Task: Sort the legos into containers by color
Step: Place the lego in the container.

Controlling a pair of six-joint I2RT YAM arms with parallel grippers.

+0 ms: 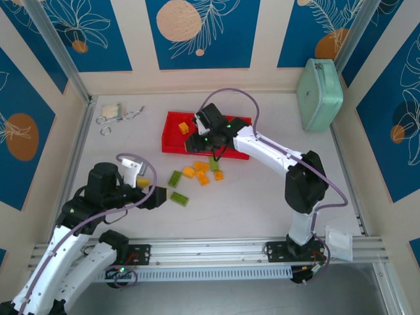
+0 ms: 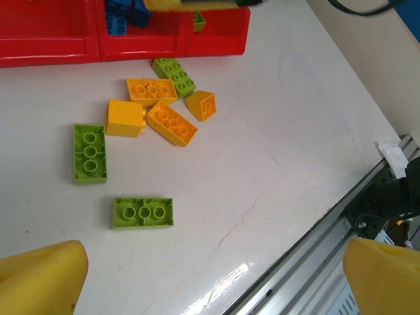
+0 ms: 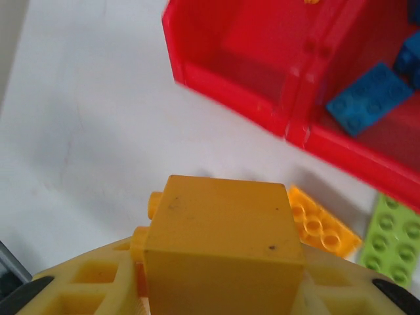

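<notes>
Squarely inside right tool (image 3: 216, 292): orange brick (image 3: 223, 230), clamped.

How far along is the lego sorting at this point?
Partly done. The red tray already holds blue legos, one orange brick and a green one. The right gripper is shut on an orange lego beside the tray; the left gripper is open and empty. Left: four orange legos and three green legos loose on the table.

Loose legos (image 1: 197, 174) lie on the table (image 1: 249, 203) just before the tray (image 1: 172, 139); the case (image 1: 319, 94) stands far right.
</notes>
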